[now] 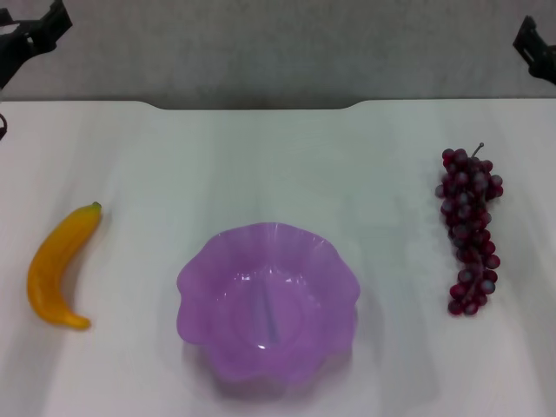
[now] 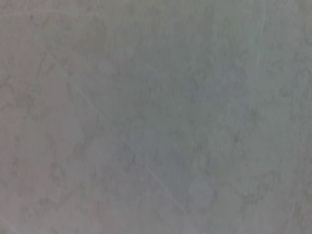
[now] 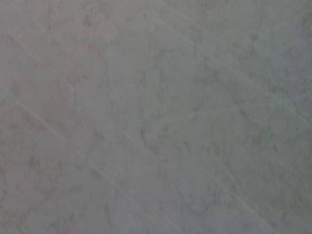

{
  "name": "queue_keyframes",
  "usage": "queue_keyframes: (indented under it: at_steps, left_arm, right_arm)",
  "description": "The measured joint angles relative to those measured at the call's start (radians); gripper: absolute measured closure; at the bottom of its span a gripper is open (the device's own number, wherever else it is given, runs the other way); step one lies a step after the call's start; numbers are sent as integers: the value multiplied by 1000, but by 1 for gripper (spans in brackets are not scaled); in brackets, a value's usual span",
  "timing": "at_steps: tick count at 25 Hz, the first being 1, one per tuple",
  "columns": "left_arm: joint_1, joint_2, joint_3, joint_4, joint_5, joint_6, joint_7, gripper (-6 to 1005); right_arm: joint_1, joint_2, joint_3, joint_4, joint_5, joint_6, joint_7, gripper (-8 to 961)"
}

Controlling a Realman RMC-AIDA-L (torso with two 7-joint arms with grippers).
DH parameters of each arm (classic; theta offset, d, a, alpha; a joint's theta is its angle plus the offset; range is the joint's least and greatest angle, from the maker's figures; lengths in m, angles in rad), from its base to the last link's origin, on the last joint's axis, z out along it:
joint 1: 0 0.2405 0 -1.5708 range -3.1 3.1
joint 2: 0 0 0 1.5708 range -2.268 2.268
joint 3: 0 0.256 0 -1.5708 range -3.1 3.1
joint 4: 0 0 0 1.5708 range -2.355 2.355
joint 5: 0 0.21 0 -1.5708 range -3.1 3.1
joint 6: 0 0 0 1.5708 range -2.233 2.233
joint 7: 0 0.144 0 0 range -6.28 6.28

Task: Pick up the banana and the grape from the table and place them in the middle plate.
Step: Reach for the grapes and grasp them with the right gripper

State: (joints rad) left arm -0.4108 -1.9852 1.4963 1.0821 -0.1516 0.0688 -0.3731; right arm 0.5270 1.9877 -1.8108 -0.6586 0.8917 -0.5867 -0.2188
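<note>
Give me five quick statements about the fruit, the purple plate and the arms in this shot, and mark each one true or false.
1. The banana lies on the table on the robot's left side. True.
2. The grape is already in the middle plate. False: it lies on the table on the robot's right, apart from the plate.
3. The middle plate holds nothing. True.
4. The left gripper is holding the banana. False: it sits at the far left corner, away from the fruit.
5. The right gripper hovers over the plate. False: it is at the far right corner.
</note>
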Motion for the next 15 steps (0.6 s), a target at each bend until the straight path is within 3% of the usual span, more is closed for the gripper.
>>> queue_keyframes:
  at_steps: [15]
  left_arm:
    - [3, -3, 0, 5, 0, -1, 8, 195]
  right_arm:
    - [1, 5, 7, 5, -18, -1, 0, 70]
